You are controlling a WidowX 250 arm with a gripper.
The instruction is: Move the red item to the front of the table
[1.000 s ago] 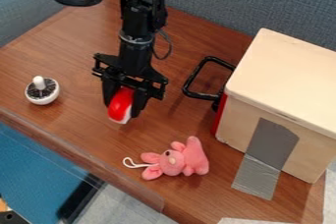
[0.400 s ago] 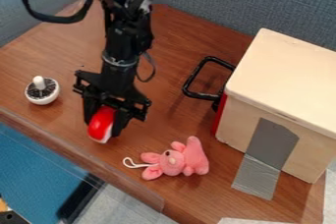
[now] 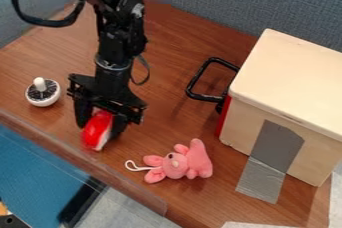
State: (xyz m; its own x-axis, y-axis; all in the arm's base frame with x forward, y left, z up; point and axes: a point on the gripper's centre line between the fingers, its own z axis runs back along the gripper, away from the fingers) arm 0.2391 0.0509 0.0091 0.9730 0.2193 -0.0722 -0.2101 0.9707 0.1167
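The black gripper hangs over the left part of the wooden table, close to its front edge. It is shut on the red item, a rounded red piece with a white underside, whose upper part lies between the two fingers. The item's lower end points toward the front edge; whether it touches the tabletop I cannot tell.
A white round brush stands left of the gripper. A pink plush toy lies to the right, near the front edge. Farther right are a black metal handle and a large wooden box with grey tape.
The gripper has moved left and toward the front edge of the table, carrying the red item with it. The brush, plush toy and box have stayed put.
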